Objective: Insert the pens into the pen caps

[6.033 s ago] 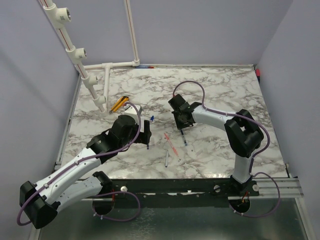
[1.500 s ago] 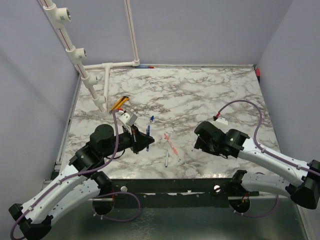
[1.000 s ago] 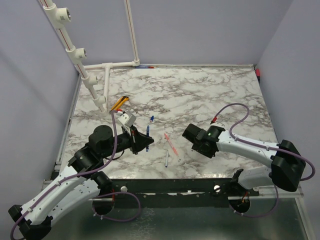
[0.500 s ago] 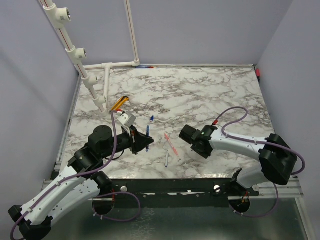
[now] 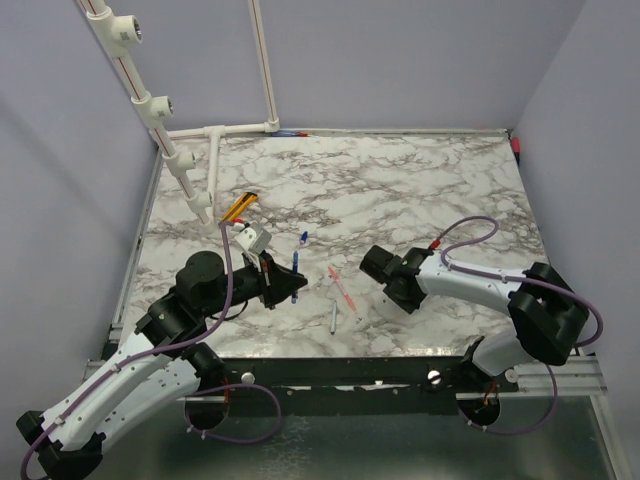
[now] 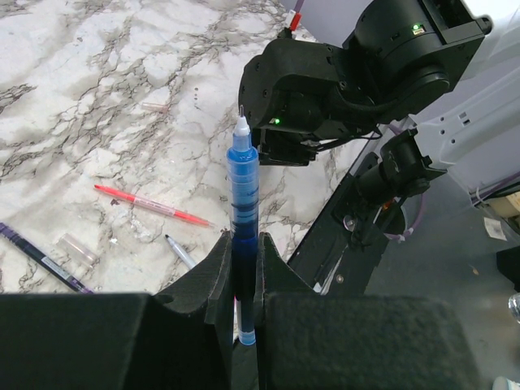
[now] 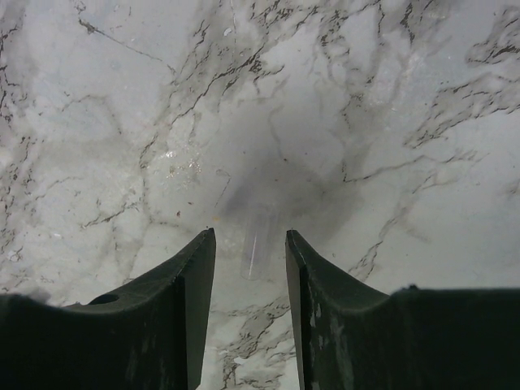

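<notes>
On the marble surface (image 5: pixel 420 180), at 7 o'clock from its middle, our left fingers (image 6: pixel 218 284) are clamped on the blue pen (image 6: pixel 241 195), tip pointing up, likely so a cap can be pushed onto it. At 4 o'clock our right fingers (image 7: pixel 191 301) stand apart and low, straddling a clear cap (image 7: pixel 258 236) without gripping it yet. The red pen (image 5: pixel 342 288) lies between them at 6 o'clock.

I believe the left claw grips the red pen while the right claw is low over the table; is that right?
Not quite: the left wrist view shows the left claw gripping the blue pen; the red pen lies on the table. The right claw is low over it.
</notes>
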Controlling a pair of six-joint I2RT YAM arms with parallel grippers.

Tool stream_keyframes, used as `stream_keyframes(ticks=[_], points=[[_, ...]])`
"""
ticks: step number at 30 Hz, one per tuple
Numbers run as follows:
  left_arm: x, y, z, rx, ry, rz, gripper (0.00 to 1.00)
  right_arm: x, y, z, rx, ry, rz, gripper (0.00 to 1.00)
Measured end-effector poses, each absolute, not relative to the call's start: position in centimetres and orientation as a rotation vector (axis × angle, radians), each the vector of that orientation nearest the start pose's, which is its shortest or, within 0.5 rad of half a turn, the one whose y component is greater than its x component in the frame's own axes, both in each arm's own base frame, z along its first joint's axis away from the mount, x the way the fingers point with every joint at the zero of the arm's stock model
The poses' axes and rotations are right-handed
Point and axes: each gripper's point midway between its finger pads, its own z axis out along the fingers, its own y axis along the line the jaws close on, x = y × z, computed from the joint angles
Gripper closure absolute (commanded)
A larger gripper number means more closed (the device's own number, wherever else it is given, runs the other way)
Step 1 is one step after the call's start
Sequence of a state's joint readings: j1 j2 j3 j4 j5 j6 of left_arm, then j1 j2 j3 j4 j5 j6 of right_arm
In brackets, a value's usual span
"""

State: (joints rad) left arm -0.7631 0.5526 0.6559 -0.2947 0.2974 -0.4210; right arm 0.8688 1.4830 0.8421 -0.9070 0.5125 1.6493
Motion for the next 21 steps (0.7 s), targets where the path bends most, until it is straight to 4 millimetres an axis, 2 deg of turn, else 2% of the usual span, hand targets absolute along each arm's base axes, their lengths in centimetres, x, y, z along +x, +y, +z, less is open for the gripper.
stream_keyframes(ticks=[8,14,20,21], points=[[14.0,-22.7,25.5,0.549,1.812,-1.098,1.0,19.1,14.5,1.9,1.021,2.444,-0.224,0.62],[14.0,-22.7,25.4,0.549,1.813,-1.098,1.0,19.3,14.5,1.5,1.02,2.439,-0.221,0.76],[14.0,-22.8,25.3,0.549,1.817,-1.097,1.0,19.4,14.6,1.5,1.019,2.432,-0.211,0.99],[14.0,-22.8,25.3,0.549,1.818,-1.097,1.0,19.4,14.5,1.5,1.018,2.432,-0.209,0.99]])
